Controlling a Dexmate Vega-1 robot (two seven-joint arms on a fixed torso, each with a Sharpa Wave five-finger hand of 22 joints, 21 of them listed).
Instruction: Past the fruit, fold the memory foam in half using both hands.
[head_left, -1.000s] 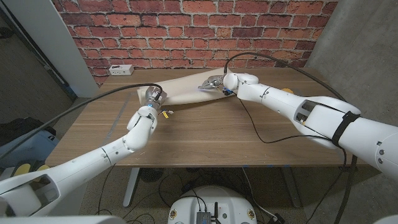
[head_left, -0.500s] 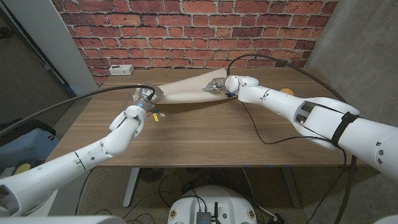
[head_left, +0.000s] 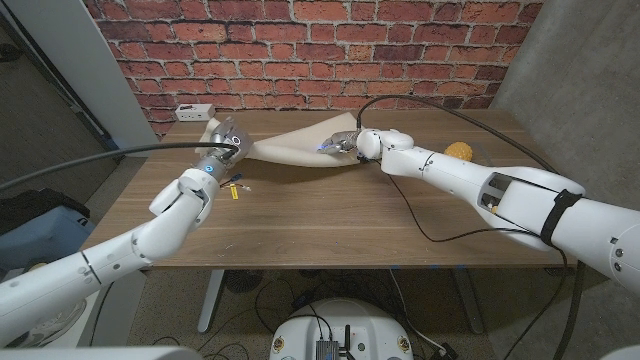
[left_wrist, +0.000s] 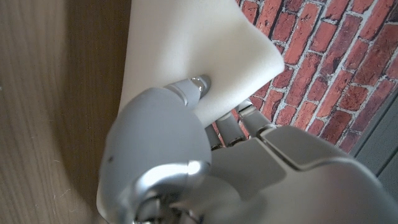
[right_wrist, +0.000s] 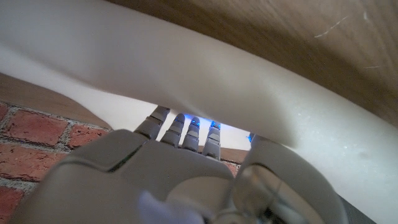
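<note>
The cream memory foam (head_left: 288, 145) lies at the table's back middle, its near edge raised and sagging between my two hands. My left hand (head_left: 222, 140) grips the foam's left corner; in the left wrist view the thumb (left_wrist: 194, 83) presses on the foam (left_wrist: 186, 43), with the other fingers behind the sheet. My right hand (head_left: 346, 142) holds the foam's right end. The right wrist view has its fingers (right_wrist: 186, 132) under the foam (right_wrist: 217, 81) and the thumb on the other side. A yellow-orange fruit (head_left: 458, 152) sits on the table behind my right forearm.
A white power strip (head_left: 192, 111) lies at the back left by the brick wall. A small yellow tag (head_left: 236, 188) hangs from wires at my left wrist. Black cables (head_left: 420, 222) run over the table's right half.
My left hand has lifted the foam's left corner and carried it toward the wall. My left hand went back and to the left. The fruit now shows behind my right forearm.
</note>
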